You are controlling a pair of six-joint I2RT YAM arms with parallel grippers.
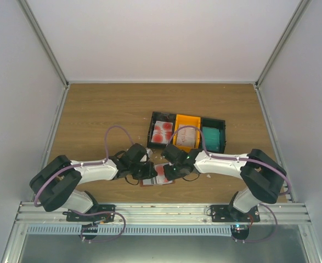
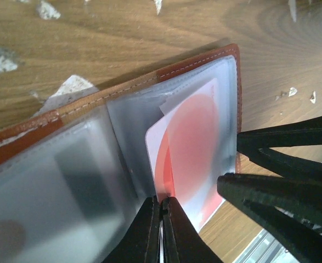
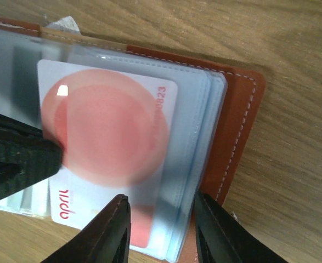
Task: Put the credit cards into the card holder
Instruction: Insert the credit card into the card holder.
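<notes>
Left pincer (image 2: 161,219): pressed together, seemingly pinching the edge of one card (image 2: 191,148), white with a red disc, lying part-way in a clear pocket of the holder (image 3: 237,120). Right pincer (image 3: 161,200): spread, straddling the pocket stack at its 3 o'clock edge, gripping nothing. Holder: unfolded on the table (image 3: 292,55), at 6 o'clock from the trays (image 1: 187,131). Hazards: card looks slightly askew, so a push may jam its corner at the pocket seam; the unheld holder may slide; so thin a pinch may slip.

Card holder (image 2: 199,63) partly off-frame, left.
</notes>
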